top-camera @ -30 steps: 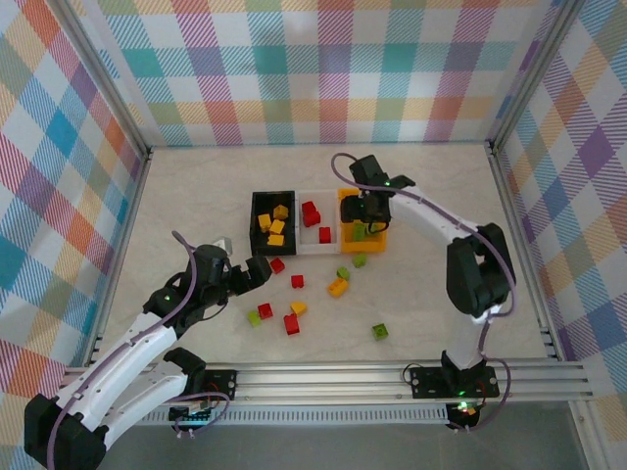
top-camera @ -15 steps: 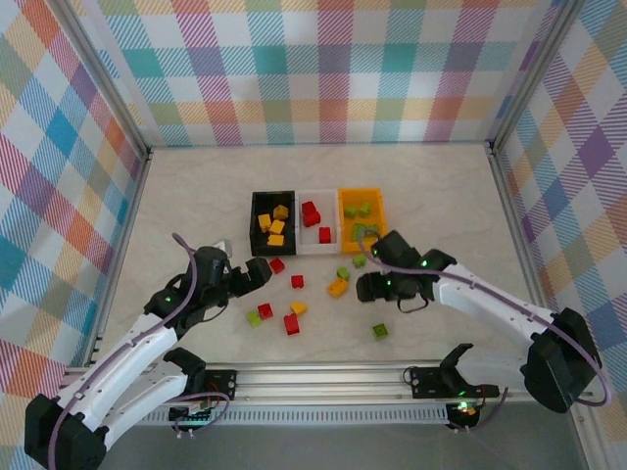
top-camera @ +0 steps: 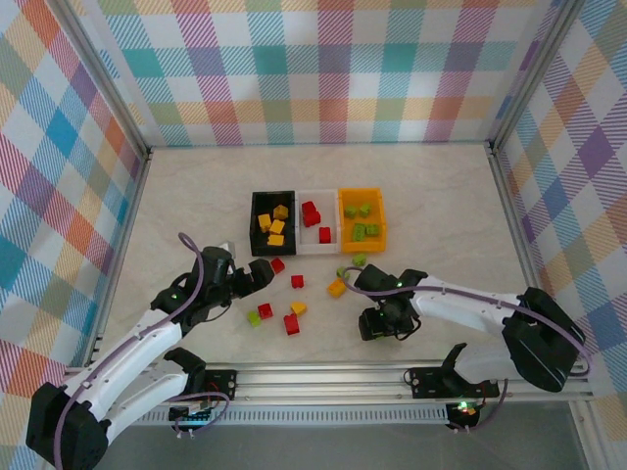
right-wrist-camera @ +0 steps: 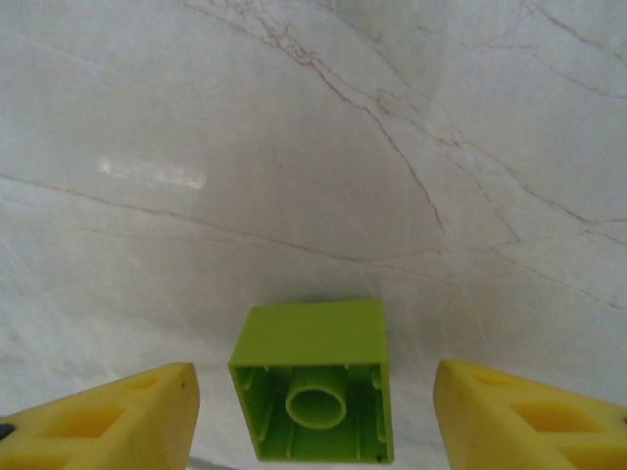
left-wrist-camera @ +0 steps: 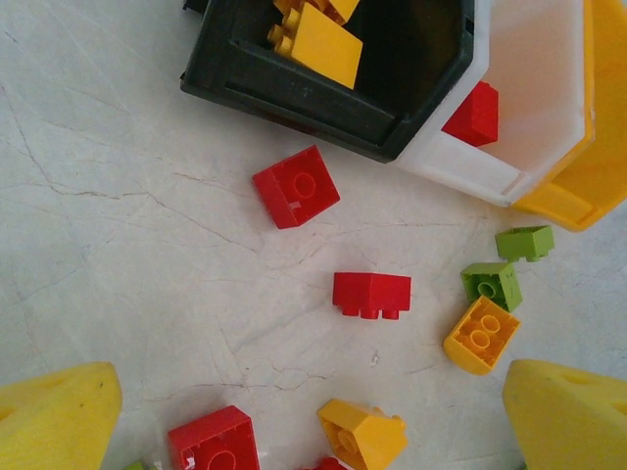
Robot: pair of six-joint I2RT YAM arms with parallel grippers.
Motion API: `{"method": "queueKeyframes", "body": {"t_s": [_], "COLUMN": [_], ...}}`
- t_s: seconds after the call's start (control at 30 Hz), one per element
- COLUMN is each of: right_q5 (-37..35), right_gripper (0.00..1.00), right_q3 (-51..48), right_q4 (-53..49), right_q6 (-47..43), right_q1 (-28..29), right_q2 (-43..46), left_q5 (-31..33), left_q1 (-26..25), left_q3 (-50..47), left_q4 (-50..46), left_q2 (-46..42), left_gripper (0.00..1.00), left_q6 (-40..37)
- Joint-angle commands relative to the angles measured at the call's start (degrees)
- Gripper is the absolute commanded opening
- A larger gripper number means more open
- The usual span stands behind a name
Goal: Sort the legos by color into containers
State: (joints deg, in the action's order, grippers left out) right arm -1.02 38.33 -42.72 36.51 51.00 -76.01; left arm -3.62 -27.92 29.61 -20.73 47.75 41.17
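Fingers (right-wrist-camera: pixel 108 416) of the right gripper (right-wrist-camera: pixel 313 421) stand apart, straddling a green lego (right-wrist-camera: pixel 313 377) low in frame, not yet touching it. Arm has swung down from the orange bin (top-camera: pixel 362 194); next green pick looks underway. Left gripper (left-wrist-camera: pixel 313 411) gapes wide over red legos (left-wrist-camera: pixel 371 294).

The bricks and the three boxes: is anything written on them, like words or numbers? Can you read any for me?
No text can be read anywhere.
Black bin: faint marks on its wall, too blurred to read.
Red brick and green brick: no letters that I can make out.
White bin and orange bin: plain, no label.
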Motion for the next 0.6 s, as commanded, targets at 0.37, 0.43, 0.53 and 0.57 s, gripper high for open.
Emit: {"method": "queueKeyframes", "body": {"t_s": [0.37, 0.43, 0.53, 0.57], "right_q5": [-1.43, -3.17, -6.55, -7.27], "right_gripper": [0.36, 0.36, 0.35, 0.35], "right_q3": [4.92, 8.19, 15.05, 17.28], "right_q4": [0.94, -0.48, -1.84, -1.58], "right_q6": [-1.49, -3.02, -6.39, -7.54], "right_q1": [0.76, 0.61, -0.9, -2.29], "right_q2": [-0.09, 1.39, 1.76, 1.44], "left_q5": [-0.42, -0.93, -1.57, -1.57], "left_q1": [0.94, 1.03, 1.2, 1.2], "left_q3": [0.01, 0.01, 0.09, 0.25], "left_q4": [0.29, 0.62, 1.12, 1.02], "left_q2": [0.73, 0.61, 0.67, 0.64], "left_gripper": [1.0, 1.0, 1.0, 1.0], "left_q6": [0.61, 0.71, 1.02, 1.09]}}
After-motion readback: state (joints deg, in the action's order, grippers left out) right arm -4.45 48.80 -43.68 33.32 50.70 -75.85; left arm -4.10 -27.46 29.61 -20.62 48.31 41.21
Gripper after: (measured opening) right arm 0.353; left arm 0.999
